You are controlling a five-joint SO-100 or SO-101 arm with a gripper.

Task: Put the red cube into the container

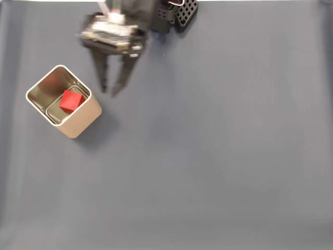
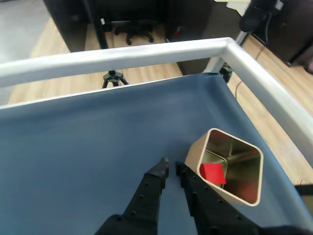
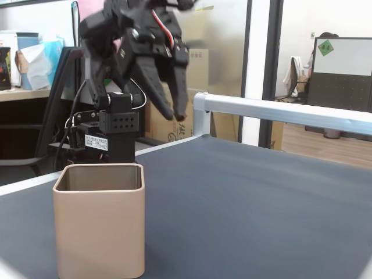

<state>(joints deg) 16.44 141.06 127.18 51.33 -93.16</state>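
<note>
The red cube (image 1: 71, 101) lies inside the beige container (image 1: 83, 122), on its shiny floor; the wrist view also shows the cube (image 2: 212, 173) in the container (image 2: 193, 156). In another fixed view the container (image 3: 99, 232) stands upright at the front left and its wall hides the cube. My gripper (image 1: 109, 91) hangs in the air just right of the container in a fixed view, with nothing between its fingers. The fingertips are a narrow gap apart in the wrist view (image 2: 171, 165). From the side the gripper (image 3: 174, 118) is well above the cloth.
The dark blue cloth (image 1: 208, 156) covers the table. My arm's black base (image 3: 113, 139) stands behind the container. A white frame rail (image 2: 122, 56) borders the table's far edge and its right side.
</note>
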